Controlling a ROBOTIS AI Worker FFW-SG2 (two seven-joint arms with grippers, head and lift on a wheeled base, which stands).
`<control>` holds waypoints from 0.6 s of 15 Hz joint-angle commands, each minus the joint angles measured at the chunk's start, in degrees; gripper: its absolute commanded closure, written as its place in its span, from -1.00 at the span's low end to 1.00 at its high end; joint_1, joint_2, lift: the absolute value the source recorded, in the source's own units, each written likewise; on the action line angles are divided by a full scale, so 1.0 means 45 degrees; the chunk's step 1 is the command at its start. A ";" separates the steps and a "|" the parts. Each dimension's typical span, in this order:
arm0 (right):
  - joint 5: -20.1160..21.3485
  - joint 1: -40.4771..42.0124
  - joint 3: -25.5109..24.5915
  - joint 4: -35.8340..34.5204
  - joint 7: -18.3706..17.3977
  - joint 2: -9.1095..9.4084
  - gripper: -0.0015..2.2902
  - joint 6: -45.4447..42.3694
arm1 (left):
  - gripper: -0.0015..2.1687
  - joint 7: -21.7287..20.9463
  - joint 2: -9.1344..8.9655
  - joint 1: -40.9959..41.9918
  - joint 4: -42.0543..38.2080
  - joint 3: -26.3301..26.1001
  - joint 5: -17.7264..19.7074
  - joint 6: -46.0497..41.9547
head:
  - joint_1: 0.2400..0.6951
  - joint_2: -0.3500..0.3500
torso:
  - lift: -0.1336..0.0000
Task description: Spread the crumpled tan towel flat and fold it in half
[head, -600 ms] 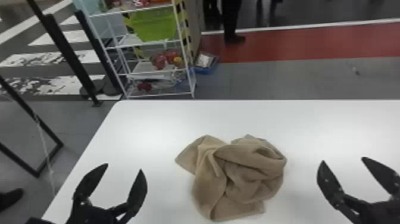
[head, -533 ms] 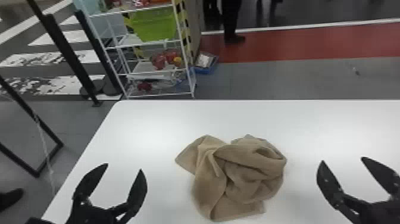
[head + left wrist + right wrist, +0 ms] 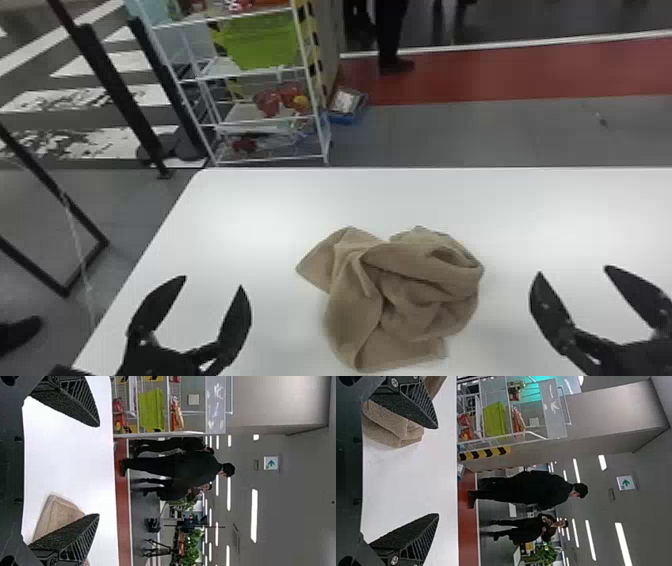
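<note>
Towel lies crumpled on the table in the head view, between the left gripper and right gripper, both spread wide and empty. The left wrist view shows towel partly behind one finger; the right wrist view does too.

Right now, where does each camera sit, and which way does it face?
Head view: on the head, forward and down at the towel on the white table; left end effector and right end effector show, open.
Left wrist view: on the left wrist, past its own fingers toward the room.
Right wrist view: on the right wrist, likewise outward past its own.
Both wrist views share the towel and green bin.
</note>
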 commanded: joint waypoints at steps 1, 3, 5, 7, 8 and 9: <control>0.0020 0.0051 0.0046 -0.0044 0.0020 0.0011 -0.91 -0.0005 | -0.93 -0.0012 -0.0033 0.0043 -0.0029 -0.0053 -0.0003 0.0000 | 1.00 0.63 | -0.84; 0.0255 0.0090 0.0163 -0.0083 0.0118 0.0011 -0.91 0.0034 | -0.93 -0.0051 -0.0033 0.0043 -0.0029 -0.0053 -0.0003 0.0000 | 1.00 0.64 | -0.84; 0.0919 0.0129 0.0456 -0.0259 0.0372 0.0011 -0.91 0.0034 | -0.93 -0.0051 -0.0033 0.0043 -0.0029 -0.0053 -0.0003 0.0000 | 1.00 0.65 | -0.84; 0.1837 0.0129 0.0964 -0.0591 0.0704 0.0011 -0.91 0.0113 | -0.93 -0.0071 -0.0033 0.0063 -0.0049 -0.0053 -0.0003 0.0000 | 1.00 0.72 | -0.84; 0.2384 0.0129 0.1296 -0.0806 0.0879 0.0011 -0.92 0.0386 | -0.93 -0.0090 -0.0033 0.0083 -0.0088 -0.0053 -0.0003 -0.0039 | 1.00 0.77 | -0.84; 0.2911 0.0129 0.1608 -0.0923 0.1114 -0.0039 -0.91 0.0503 | -0.93 -0.0090 -0.0033 0.0083 -0.0108 -0.0053 0.0017 -0.0039 | 1.00 0.81 | -0.84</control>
